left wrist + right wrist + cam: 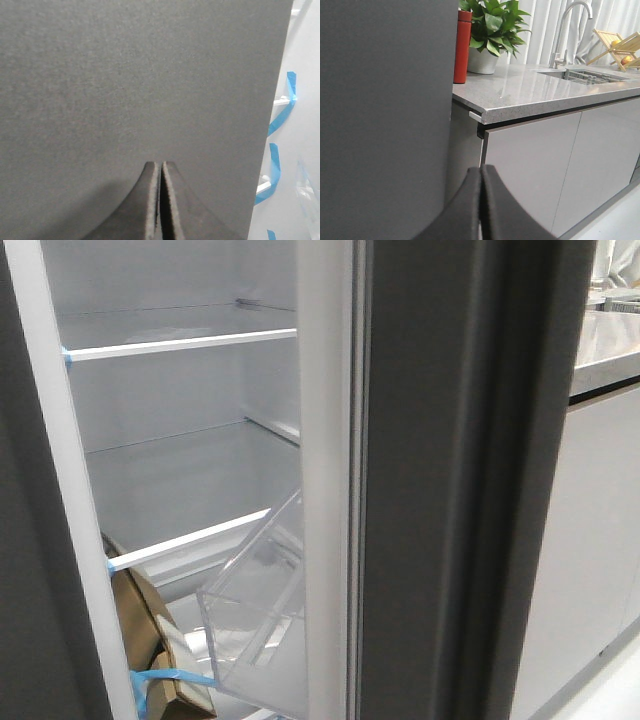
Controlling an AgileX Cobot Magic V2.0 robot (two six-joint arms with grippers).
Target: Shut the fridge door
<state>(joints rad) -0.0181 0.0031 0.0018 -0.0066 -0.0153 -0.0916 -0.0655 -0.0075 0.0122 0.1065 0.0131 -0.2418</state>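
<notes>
the fridge door (pixel 470 480) stands open, edge-on in the front view, its thick dark edge filling the middle and right of the frame with the white inner lining (pixel 325 470) running along its left side. one clear plastic bin (pixel 255 625) hangs tilted off that lining low down. behind it the fridge interior shows two white-edged shelves (pixel 180 344), one above the other, with brown cardboard packaging (pixel 140 615) and a strip of blue tape (pixel 165 677) on the bottom left. the left gripper (pixel 160 200) has its two dark fingers pressed together with nothing between them, right up against a flat matte dark-grey panel (pixel 130 90); whether it touches the panel cannot be told. three pieces of blue tape (pixel 281 112) show on white shelf ends past the panel's edge. the right gripper (pixel 481 205) likewise has its two fingers together and holds nothing, pointing at one pale grey cabinet door (pixel 530 165) under the counter (pixel 540 92), beside a dark-grey surface (pixel 385 115). on the counter stand one red bottle (pixel 462 47), one potted plant (pixel 490 35), one tap (pixel 565 30) over a sink (pixel 585 76), and one wooden rack (pixel 617 45).
</notes>
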